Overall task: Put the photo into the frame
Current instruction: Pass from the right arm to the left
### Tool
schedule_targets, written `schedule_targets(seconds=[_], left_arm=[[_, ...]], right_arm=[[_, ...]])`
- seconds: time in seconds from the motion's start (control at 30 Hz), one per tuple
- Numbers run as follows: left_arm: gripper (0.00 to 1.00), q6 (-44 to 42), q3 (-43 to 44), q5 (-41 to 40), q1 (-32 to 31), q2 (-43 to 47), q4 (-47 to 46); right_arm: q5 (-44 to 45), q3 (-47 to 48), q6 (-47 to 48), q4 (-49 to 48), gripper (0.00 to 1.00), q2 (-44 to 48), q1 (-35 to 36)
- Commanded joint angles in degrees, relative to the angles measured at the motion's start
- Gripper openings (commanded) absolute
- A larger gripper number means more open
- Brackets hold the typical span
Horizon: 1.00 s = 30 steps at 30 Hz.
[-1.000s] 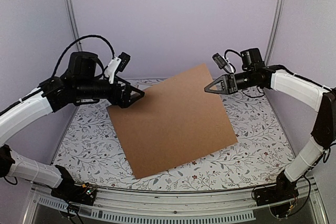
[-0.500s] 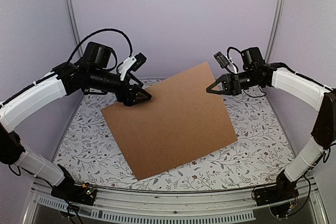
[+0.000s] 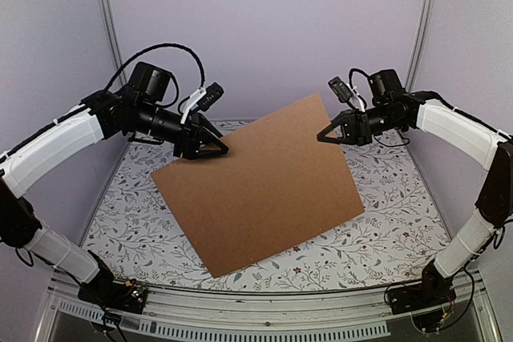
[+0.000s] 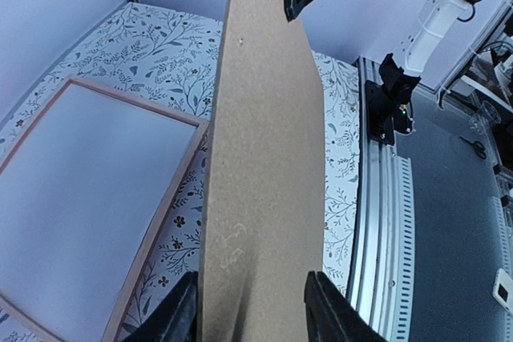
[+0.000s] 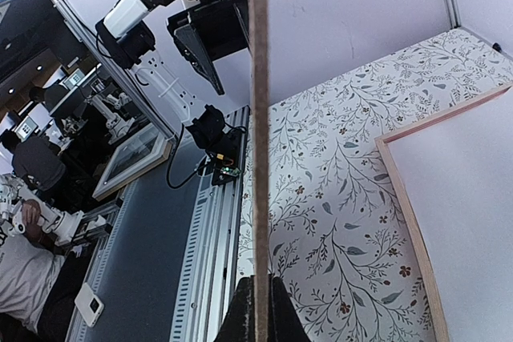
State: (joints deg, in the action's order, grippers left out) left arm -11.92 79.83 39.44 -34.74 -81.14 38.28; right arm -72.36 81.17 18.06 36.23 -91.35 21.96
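A plain brown backing board [image 3: 264, 190] hangs tilted over the floral table. My right gripper [image 3: 325, 135] is shut on its far right corner; in the right wrist view the board [image 5: 258, 118] runs edge-on out of my right gripper [image 5: 258, 310]. My left gripper [image 3: 215, 148] is at the board's left corner, jaws apart on either side of the board [image 4: 264, 158]; my left gripper [image 4: 248, 318] is not clamped flat on it. The pink frame [image 4: 172, 198] lies on the table under the board, its corner [image 5: 405, 206] also in the right wrist view. The photo is out of view.
A floral cloth [image 3: 385, 222] covers the table. A metal rail [image 3: 264, 310] runs along the near edge by the arm bases. Pale walls with metal posts [image 3: 103, 6] close in the back and sides. The frame encloses a pale glossy pane [image 4: 80, 198].
My left arm has swung forward to the board's left corner and its jaws have narrowed around it. That side of the board has shifted a little. My right gripper has barely moved.
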Motion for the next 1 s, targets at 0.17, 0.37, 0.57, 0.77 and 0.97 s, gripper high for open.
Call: schedule_targets(seconds=[0.17,0.37,0.57,0.77,0.97], left_arm=[[0.34,-0.5,1.6,6.5,0.6,-1.3,2.2],[0.2,-0.6,2.4,7.7,0.6,-1.5,3.1],[0.2,-0.5,1.9,9.1,0.5,-2.3,3.5],[0.3,0.0,2.3,10.2,0.4,-3.9,3.6],[0.24,-0.1,2.5,11.1,0.4,-4.6,4.0]], right_arm=[[-0.2,1.9,3.4,2.0,0.04,1.5,-0.2],[0.3,1.9,3.7,2.5,0.05,1.6,-0.1],[0.1,2.2,3.7,2.4,0.06,1.6,-0.1],[-0.6,2.2,3.4,1.8,0.04,1.8,-0.1],[0.1,2.2,3.5,1.7,0.03,2.1,-0.3]])
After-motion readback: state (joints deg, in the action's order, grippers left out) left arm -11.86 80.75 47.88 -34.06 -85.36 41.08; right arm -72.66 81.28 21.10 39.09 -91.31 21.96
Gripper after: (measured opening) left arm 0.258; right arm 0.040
